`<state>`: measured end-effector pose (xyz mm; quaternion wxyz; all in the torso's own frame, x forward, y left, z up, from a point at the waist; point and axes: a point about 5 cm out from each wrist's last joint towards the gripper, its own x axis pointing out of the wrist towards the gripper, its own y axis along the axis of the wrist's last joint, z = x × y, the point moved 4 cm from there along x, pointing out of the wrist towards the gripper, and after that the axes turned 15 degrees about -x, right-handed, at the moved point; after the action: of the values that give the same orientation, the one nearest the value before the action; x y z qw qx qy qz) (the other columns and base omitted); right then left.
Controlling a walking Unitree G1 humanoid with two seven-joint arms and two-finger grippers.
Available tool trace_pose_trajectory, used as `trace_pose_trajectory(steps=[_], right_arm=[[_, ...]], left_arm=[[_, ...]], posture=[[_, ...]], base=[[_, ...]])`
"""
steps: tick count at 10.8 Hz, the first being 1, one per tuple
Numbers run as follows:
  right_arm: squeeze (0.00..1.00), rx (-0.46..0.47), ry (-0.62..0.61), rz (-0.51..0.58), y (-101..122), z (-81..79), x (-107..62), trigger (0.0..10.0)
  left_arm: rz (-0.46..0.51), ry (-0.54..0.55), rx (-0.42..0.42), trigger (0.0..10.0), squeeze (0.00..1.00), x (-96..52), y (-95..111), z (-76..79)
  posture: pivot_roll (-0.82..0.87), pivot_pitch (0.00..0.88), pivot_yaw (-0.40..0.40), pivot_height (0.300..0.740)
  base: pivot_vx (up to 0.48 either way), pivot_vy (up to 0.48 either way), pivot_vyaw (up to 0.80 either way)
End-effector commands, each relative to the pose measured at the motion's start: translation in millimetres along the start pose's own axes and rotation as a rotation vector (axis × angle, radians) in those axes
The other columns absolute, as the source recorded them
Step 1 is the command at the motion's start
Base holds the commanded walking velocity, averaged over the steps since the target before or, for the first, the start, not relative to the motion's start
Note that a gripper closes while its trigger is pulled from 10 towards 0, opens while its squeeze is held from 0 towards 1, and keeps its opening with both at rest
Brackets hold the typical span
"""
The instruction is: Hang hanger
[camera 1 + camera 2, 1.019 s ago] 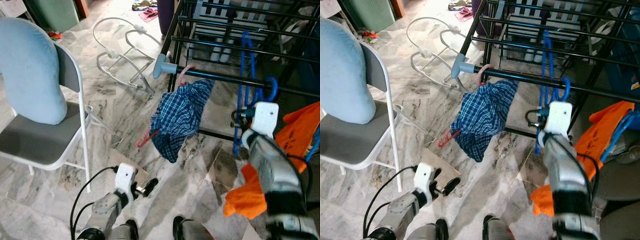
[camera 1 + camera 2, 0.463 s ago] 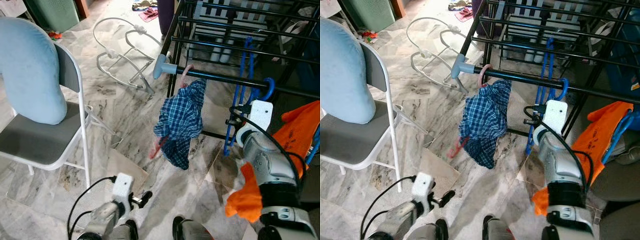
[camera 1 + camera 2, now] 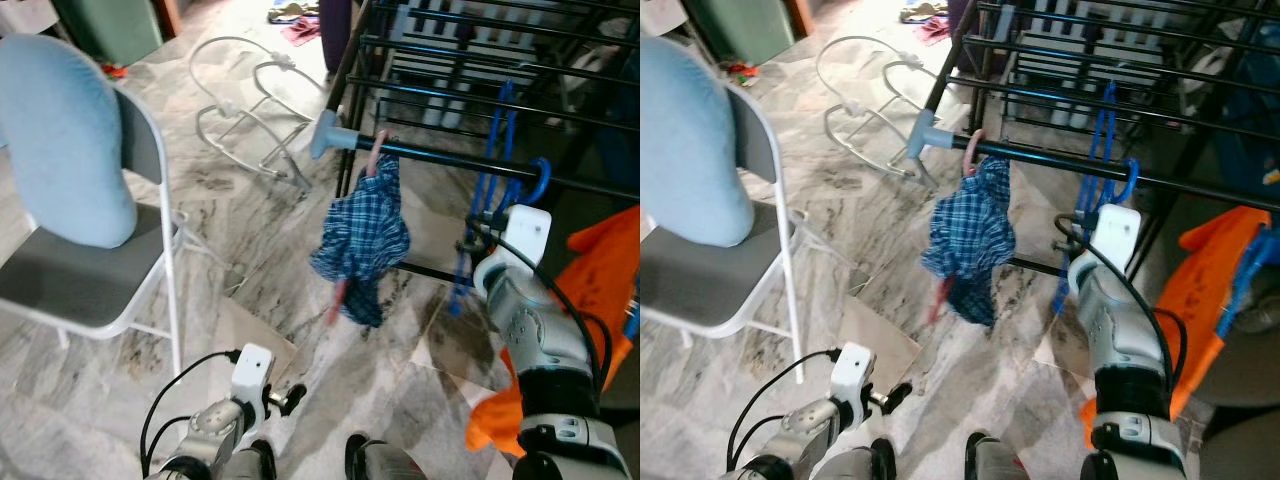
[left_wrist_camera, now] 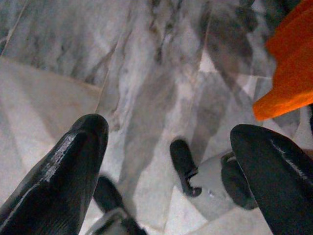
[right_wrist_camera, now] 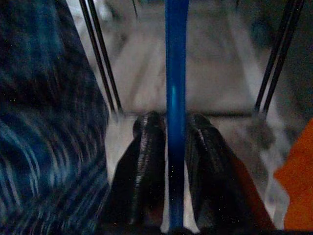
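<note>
The blue hanger [image 3: 505, 150] is hooking over the black rack rail [image 3: 450, 160], just beside the plaid shirt [image 3: 365, 235] on its pink hanger [image 3: 374, 152]. The right gripper [image 5: 171, 147] is reaching up, fingers pinching the blue hanger. The left gripper [image 4: 168, 156] is hanging low, fingers spread wide and holding nothing, over bare marble floor [image 3: 260, 270] beside the chair [image 3: 100, 270].

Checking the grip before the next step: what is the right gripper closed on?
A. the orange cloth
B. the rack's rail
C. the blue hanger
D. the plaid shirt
C: in the right wrist view the right gripper has its two fingers pressed on either side of the blue hanger, while the plaid shirt hangs apart on the rail.
</note>
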<state>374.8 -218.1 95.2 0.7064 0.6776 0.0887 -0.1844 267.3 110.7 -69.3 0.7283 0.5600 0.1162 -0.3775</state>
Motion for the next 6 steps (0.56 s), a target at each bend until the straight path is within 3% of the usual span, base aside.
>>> trace_pose_trajectory(steps=[1,2,4,6], right_arm=[[1.0,0.008,-0.007,-0.025,-8,0.5,-0.6,10.0],[1.0,-0.014,-0.018,-0.006,-7,2.5,-1.9,10.0],[1.0,-0.206,-0.106,0.136,4,12.9,-12.2,10.0],[1.0,-0.264,-0.152,0.209,4,11.9,-23.7,10.0]], left_arm=[[-0.042,0.029,-0.012,10.0,0.0,-4.7,-14,-6.3],[-0.046,0.033,-0.012,10.0,0.0,-5.4,-15,-7.4],[-0.049,0.053,-0.015,10.0,0.0,-8.2,-18,-12.3],[-0.031,0.066,0.007,10.0,0.0,-6.9,-12,-13.8]], posture=[[-0.09,0.206,0.016,0.74],[-0.09,0.206,0.017,0.74],[-0.09,0.211,0.025,0.74],[-0.09,0.213,0.033,0.74]], base=[[0.0,0.0,0.0],[0.0,0.0,0.0],[0.0,0.0,0.0],[0.0,0.0,0.0]])
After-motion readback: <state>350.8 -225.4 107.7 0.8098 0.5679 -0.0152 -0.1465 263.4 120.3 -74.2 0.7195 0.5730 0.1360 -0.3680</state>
